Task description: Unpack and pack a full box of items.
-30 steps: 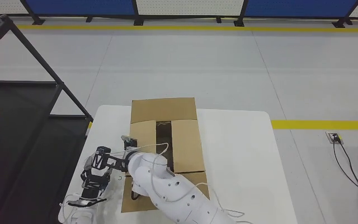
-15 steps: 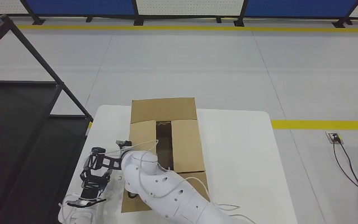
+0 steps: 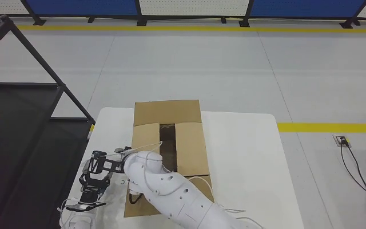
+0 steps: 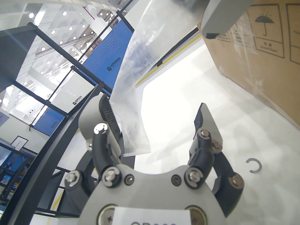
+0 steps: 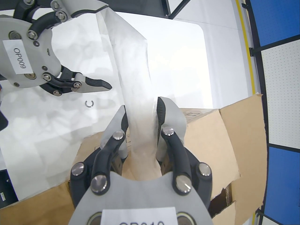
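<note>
Right arm point(image 3: 171, 194): I see it edged left since a second ago.
Box point(image 3: 191, 149): on table point(image 3: 246, 160), partly open.
Bag point(image 5: 133, 71): left of Box, pinched by right gripper point(image 5: 143, 106).
Left gripper point(image 4: 152, 104): spread, Bag against one finger.
Ring point(image 5: 89, 103): on table.

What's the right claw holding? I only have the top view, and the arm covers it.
Observer: A clear plastic bag, pinched in the right claw just off the edge of the cardboard box.
Operator: Left claw on it?
Observer: No. The left claw is open, and the bag's free end rests against one of its fingers. The other finger is well clear.
Operator: Anything loose nearby?
Observer: A small C-shaped clip lies on the table, close to the left claw.
</note>
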Tool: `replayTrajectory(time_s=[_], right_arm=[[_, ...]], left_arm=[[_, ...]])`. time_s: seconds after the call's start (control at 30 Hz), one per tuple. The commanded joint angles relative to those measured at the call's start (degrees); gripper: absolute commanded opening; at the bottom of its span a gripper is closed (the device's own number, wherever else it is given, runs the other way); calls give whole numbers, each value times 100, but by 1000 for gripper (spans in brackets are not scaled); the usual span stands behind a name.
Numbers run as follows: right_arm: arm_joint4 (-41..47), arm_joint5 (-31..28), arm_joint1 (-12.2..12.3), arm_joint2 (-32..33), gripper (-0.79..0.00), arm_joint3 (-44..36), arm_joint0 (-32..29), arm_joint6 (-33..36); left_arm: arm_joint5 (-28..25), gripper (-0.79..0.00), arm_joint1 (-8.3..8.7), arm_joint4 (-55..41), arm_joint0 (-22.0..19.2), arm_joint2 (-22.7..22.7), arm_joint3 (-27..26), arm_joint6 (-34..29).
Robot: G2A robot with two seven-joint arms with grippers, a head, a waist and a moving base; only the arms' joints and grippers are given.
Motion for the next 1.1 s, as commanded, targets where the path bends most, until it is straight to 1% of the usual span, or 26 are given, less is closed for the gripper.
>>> replayTrajectory(time_s=[0.0, 0.03, 0.13, 0.17, 0.23, 0.27, 0.3, 0.33, 0.4, 0.53, 0.6, 0.67, 0.77, 1.0, 1.07], right_arm=[[128, -129, 0, 50, -249, 41, 34, -29], [212, -204, 2, 90, -117, 75, 54, -51], [475, -417, 2, 234, -92, 173, 148, -87], [611, -490, 1, 307, -105, 192, 179, -136], [854, -751, 9, 452, -191, 271, 277, -239], [922, -807, 8, 493, -249, 295, 308, -253], [1016, -868, 6, 541, -369, 326, 334, -246], [1097, -919, 2, 579, -397, 349, 365, -218], [1292, -1064, -9, 658, -419, 429, 437, -99], [1633, -1168, -48, 767, -456, 553, 573, 137], [1802, -1206, -59, 805, -499, 591, 615, 199], [1958, -1238, -64, 838, -517, 641, 656, 262], [2099, -1295, -64, 846, -582, 683, 712, 280], [2300, -1389, -63, 809, -610, 794, 801, 289], [2342, -1396, -61, 798, -634, 831, 821, 272]], left_arm=[[-8, -83, 2, 6, 11, -13, 2, 23], [-11, -80, 4, 3, 24, -26, -5, 50], [-30, -77, 7, -11, 48, -44, -12, 83], [-30, -77, 6, -2, 58, -41, -2, 93], [-7, -80, 6, 19, 67, -38, -9, 121], [-11, -80, 4, 17, 62, -32, -9, 114], [-7, -80, 3, 4, 67, -34, -7, 121], [-4, -80, 1, -2, 68, -34, -8, 124], [-8, -80, 2, 1, 86, -41, -17, 159], [-20, -86, 1, 0, 79, -41, -24, 168], [-22, -89, -2, -3, 68, -31, -7, 173], [-26, -89, -2, 10, 57, -26, 0, 176], [-39, -92, -4, 16, 39, -18, 9, 168], [-46, -89, -7, 42, 7, -6, 48, 158], [-44, -89, -9, 43, -4, -1, 55, 154]])
